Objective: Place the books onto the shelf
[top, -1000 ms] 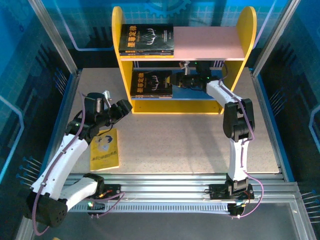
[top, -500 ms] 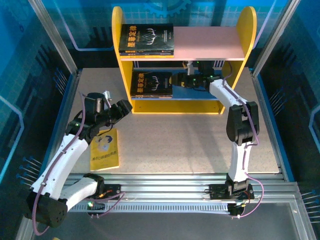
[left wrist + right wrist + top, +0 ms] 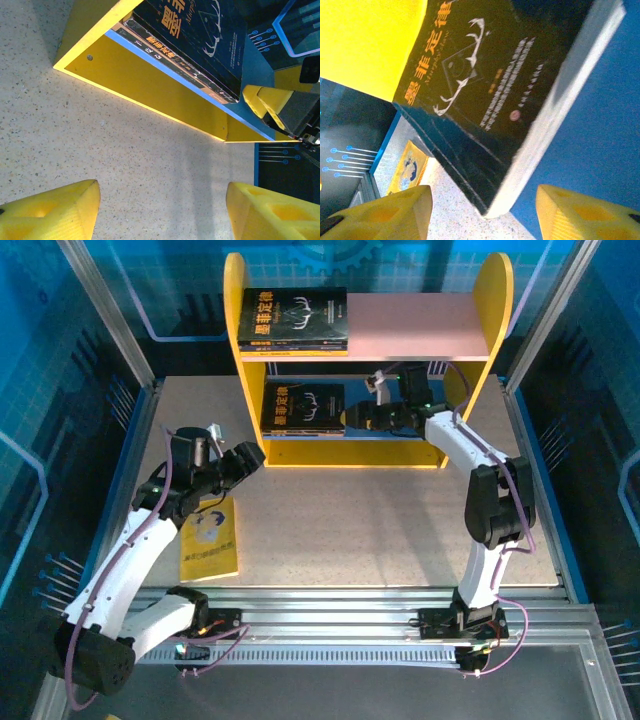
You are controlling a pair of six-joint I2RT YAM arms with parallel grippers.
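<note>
Top external: we've black books (image 3: 293, 318) on shelf (image 3: 492, 300); yellow bk (image 3: 210, 538) left on table (image 3: 380, 520). Left gripper (image 3: 248, 460), right gripper (image 3: 358, 420): fingers spread, empty.

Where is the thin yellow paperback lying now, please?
The thin yellow paperback lies flat on the speckled table, front left in the top view, beside the left arm.

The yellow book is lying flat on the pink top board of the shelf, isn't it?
Not quite. The yellow book is lying flat, but on the table, not on the pink board. The top external view shows this. What lies on the pink board is the black books.
</note>
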